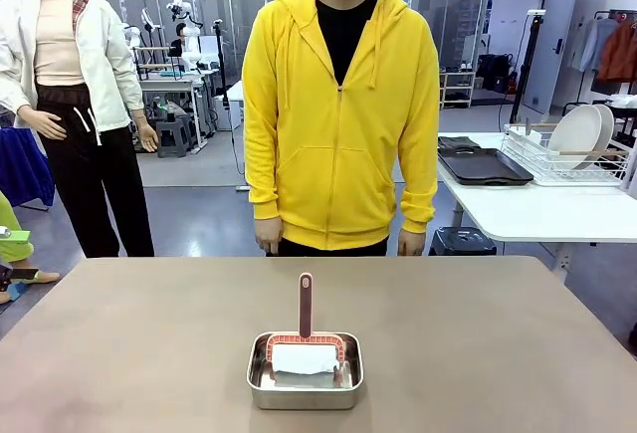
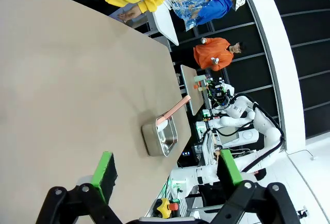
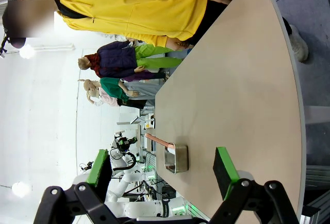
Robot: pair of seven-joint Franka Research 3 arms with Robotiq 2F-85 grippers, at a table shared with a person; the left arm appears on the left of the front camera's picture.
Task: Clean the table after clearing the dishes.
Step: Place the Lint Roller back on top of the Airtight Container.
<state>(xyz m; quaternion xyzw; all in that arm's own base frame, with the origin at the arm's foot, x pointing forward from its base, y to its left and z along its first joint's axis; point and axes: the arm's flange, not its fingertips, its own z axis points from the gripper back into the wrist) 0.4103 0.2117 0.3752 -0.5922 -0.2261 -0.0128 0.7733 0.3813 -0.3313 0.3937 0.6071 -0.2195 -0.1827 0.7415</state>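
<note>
Both tools, left (image 2: 164, 175) and right (image 3: 163, 170), hang wide open and empty, each with the steel pan (image 1: 305, 371) ahead between its fingers, the scraper's handle (image 1: 306, 305) pointing away toward the person, neither arm clearly nearer on the bare bench (image 1: 498, 333).

The left pincer (image 2: 167, 175) hangs above the tabletop (image 2: 67, 95) with its jaws spread wide, nothing between its green pads (image 2: 105, 170). The right pincer (image 3: 162, 171) is likewise raised over the tabletop, jaws apart and empty. The person's hands (image 1: 267, 244) hang loose at the sides, just beyond the tabletop's far edge, holding nothing.
</note>
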